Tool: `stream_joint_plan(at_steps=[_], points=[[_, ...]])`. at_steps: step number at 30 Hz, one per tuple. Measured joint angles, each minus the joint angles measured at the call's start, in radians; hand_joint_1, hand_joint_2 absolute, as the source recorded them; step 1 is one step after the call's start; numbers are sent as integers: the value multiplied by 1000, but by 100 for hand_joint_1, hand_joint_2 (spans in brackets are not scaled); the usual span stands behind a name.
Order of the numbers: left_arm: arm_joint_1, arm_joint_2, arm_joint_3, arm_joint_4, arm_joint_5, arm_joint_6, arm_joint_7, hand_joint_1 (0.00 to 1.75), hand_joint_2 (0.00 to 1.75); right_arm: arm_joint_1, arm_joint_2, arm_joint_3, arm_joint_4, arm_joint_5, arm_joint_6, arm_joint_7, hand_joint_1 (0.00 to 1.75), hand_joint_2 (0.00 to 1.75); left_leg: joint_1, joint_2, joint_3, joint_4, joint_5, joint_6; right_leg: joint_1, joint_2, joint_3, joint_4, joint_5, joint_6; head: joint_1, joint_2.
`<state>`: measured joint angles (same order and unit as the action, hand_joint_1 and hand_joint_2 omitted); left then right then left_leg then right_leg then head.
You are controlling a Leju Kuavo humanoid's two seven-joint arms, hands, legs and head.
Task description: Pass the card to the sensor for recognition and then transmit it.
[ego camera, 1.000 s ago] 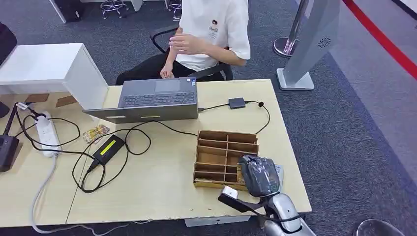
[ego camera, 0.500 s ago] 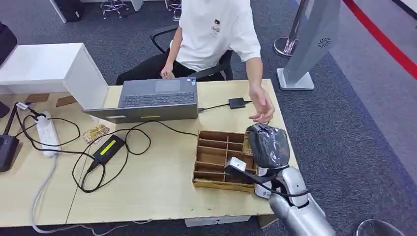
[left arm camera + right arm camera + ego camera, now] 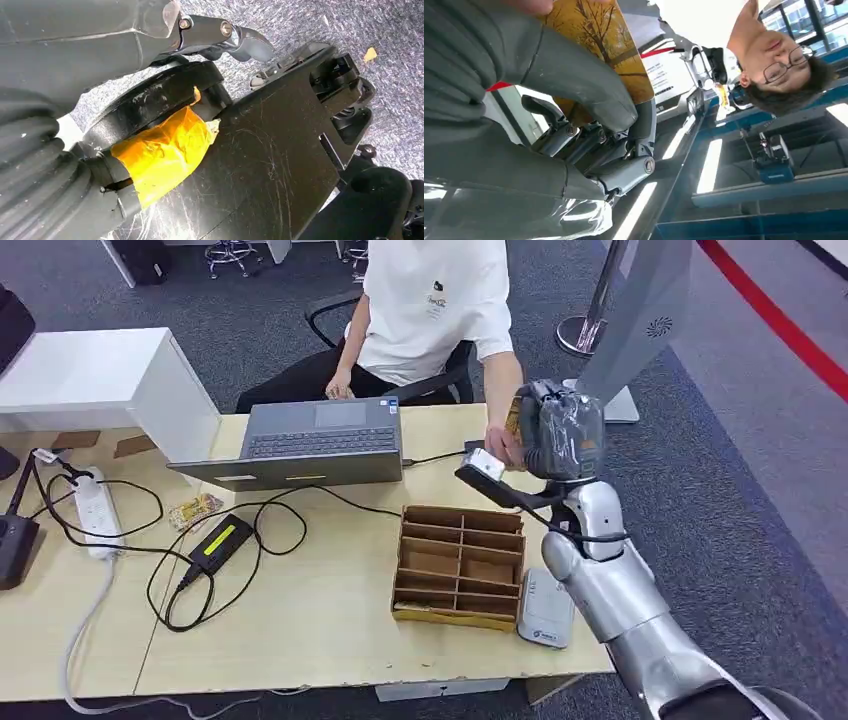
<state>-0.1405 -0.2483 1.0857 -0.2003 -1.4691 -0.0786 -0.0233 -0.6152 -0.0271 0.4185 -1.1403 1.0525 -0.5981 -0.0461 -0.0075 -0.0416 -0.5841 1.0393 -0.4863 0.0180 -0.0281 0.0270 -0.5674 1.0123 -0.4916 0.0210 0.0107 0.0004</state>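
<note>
The card [image 3: 599,55], printed with a yellow autumn-tree picture, is held upright in the right hand [image 3: 556,430], pinched between the thick thumb and the darker fingers [image 3: 589,145]; in the head view only a yellow sliver of it is seen at the hand's far side. It is raised above the far edge of the table [image 3: 330,610], well apart from the grey sensor [image 3: 546,608] lying just beside the wooden organizer [image 3: 460,565]. The person's hand [image 3: 503,445] is met at the card's free end, touching or nearly so, so the handover is judged to turn on the card's long axis pointing away from the robot's fingers toward that hand. The left hand [image 3: 55,165] hangs low, and whether its fingers are curled or spread cannot be told.
</note>
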Motion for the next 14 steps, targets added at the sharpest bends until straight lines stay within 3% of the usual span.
stream_joint_plan(at_steps=[3, 4, 14], points=[[0, -2, 0, 0, 3, 0, 1, 0, 175, -23, 8, -8, 44, -2, -5, -6, 175, 175, 0, 0, 0, 0, 0, 0, 0, 0, 0, 0, 0, 0, 0, 0], [0, -2, 0, 0, 6, 0, 1, 0, 175, -25, 9, -8, 54, -2, -5, -8, 0, 175, 0, 0, 0, 0, 0, 0, 0, 0, 0, 0, 0, 0, 0, 0], [0, 0, 0, 0, 42, -3, 10, 0, 175, -30, 16, -11, 100, 8, -5, -8, 0, 175, 0, -1, 0, 0, 0, 0, 0, 0, -1, 0, 0, 0, 0, 0]])
